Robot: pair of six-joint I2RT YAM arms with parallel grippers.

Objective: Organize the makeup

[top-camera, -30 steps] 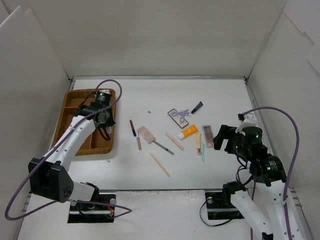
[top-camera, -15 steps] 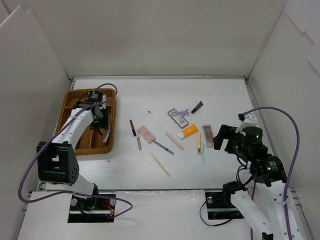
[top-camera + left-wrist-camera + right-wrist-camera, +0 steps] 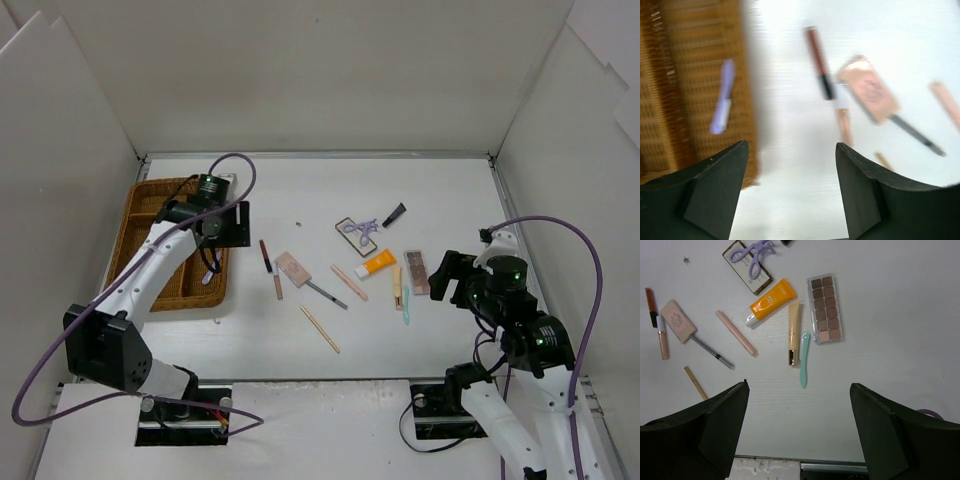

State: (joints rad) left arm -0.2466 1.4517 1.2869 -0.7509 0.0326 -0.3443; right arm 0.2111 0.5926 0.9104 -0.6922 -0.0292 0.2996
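left wrist view is smearing badly, so nothing is reading as text there. left gripper [image 3: 790, 200] is hanging with its jaws spread and nothing between them, far left of the orange tube [image 3: 771, 301], over the right rim of the wicker tray [image 3: 690, 60]. A lilac item [image 3: 722, 97] is lying in the tray (too blurred to say what it is).

right gripper [image 3: 800, 440] is also sitting spread and empty, to the right of the orange tube, over bare table [image 3: 900, 365].

Only legible writing is showing on the orange tube: "50". Its finer print and the mark on the pink compact [image 3: 678, 321], off to the tube's left, are too small to read.

Just right of the tube the eyeshadow palette [image 3: 825, 308] is lying flat. Beyond the tube, up-left, the purple curler [image 3: 754, 252] is resting on the mirror [image 3: 747, 266] and hiding part of the glass. The black item [image 3: 394, 213] further beyond the tube is getting cut off by the right wrist view's top edge.
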